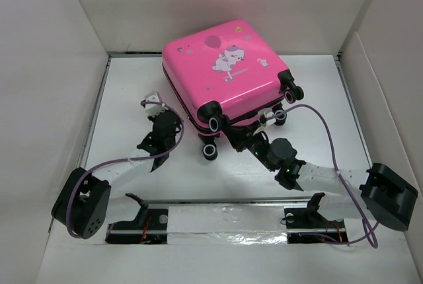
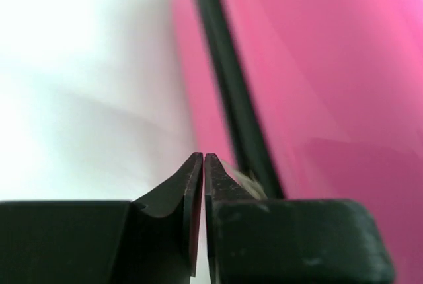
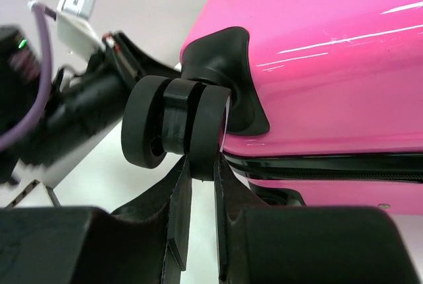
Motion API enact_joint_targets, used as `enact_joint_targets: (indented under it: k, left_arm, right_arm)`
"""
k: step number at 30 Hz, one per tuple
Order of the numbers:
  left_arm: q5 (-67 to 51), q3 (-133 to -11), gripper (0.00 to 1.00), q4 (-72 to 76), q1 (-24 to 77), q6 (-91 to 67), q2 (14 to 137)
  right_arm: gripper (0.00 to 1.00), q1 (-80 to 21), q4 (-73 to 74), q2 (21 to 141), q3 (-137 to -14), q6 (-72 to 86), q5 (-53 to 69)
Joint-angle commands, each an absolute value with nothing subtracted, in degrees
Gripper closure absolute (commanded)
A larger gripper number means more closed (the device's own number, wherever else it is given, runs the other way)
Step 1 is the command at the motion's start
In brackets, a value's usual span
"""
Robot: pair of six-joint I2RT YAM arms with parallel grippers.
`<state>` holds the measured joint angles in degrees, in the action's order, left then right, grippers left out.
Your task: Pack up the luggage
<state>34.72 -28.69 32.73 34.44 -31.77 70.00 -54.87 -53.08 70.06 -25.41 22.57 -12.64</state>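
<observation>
The hot-pink suitcase (image 1: 225,66) lies closed and flat at the middle back of the white table, its cartoon print up and its black wheels toward me. My left gripper (image 1: 177,124) is shut at the suitcase's left side. In the left wrist view its tips (image 2: 203,158) sit beside the black zipper seam (image 2: 231,99), with a small silvery piece right of them. My right gripper (image 1: 230,139) is at the front left corner. In the right wrist view it (image 3: 201,165) pinches the lower rim of a black wheel (image 3: 175,125), beside the pink shell (image 3: 330,66).
White walls (image 1: 59,66) close in the table on the left, back and right. A taped metal rail (image 1: 225,221) runs along the near edge between the arm bases. Two more wheels (image 1: 294,91) stick out at the suitcase's right front corner. The left arm shows in the right wrist view (image 3: 79,112).
</observation>
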Motion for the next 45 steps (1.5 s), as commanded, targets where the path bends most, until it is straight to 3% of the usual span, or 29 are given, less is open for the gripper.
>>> enact_joint_targets:
  k: [1,7,11,14,15,21,27,28,30,31,32,40,45]
  left_arm:
    - [37.28,-31.55,1.0,31.19,28.13,-29.19,68.91]
    - [33.93,-35.59,1.0,26.64,21.81,-32.41,72.25]
    - [27.71,-34.72,1.0,26.02,21.79,-37.35,64.9]
    - [22.79,-36.81,0.81,23.04,21.8,-39.37,59.78]
    - [21.72,-37.7,0.67,20.77,22.32,-39.29,55.94]
    - [13.11,-42.62,0.22,11.54,20.84,-37.97,41.07]
    - [6.24,-48.08,0.04,1.42,20.83,-33.58,35.0]
    - [6.24,-48.08,0.01,0.88,20.83,-33.4,34.11]
    - [6.15,-48.25,0.01,-0.95,20.83,-32.44,31.83]
    - [5.8,-48.43,0.01,-1.92,20.83,-31.91,31.47]
    - [4.93,-48.6,0.01,-2.54,20.83,-31.73,30.86]
    - [0.44,-46.5,0.01,-6.24,20.83,-29.18,29.53]
    - [0.26,-47.1,0.01,-6.06,22.05,-29.35,28.04]
  right_arm:
    - [1.0,-56.78,-60.39,64.96,-25.75,22.06,-9.23]
    - [1.0,-60.55,-56.52,65.03,-27.24,20.13,-8.7]
    - [1.0,-62.84,-56.25,68.45,-29.7,18.73,-8.35]
    - [1.0,-66.52,-54.67,72.75,-34.09,16.8,-8.44]
    - [1.0,-67.75,-54.06,73.9,-36.97,16.18,-8.79]
    - [1.0,-76.28,-52.38,81.37,-45.34,13.01,-12.04]
    - [1.0,-82.51,-46.0,81.22,-49.39,11.43,-19.58]
    - [0.78,-83.14,-43.27,81.04,-50.53,11.08,-21.95]
    - [0.52,-83.67,-37.12,80.86,-54.65,10.9,-28.55]
    - [0.3,-83.67,-30.3,80.69,-55.97,11.33,-30.3]
    - [0.0,-83.67,-27.8,80.07,-56.94,11.51,-33.37]
    - [0.0,-83.67,-18.04,62.17,-50.11,9.15,-38.14]
    - [0.0,-83.67,-7.93,44.86,-46.32,8.61,-51.66]
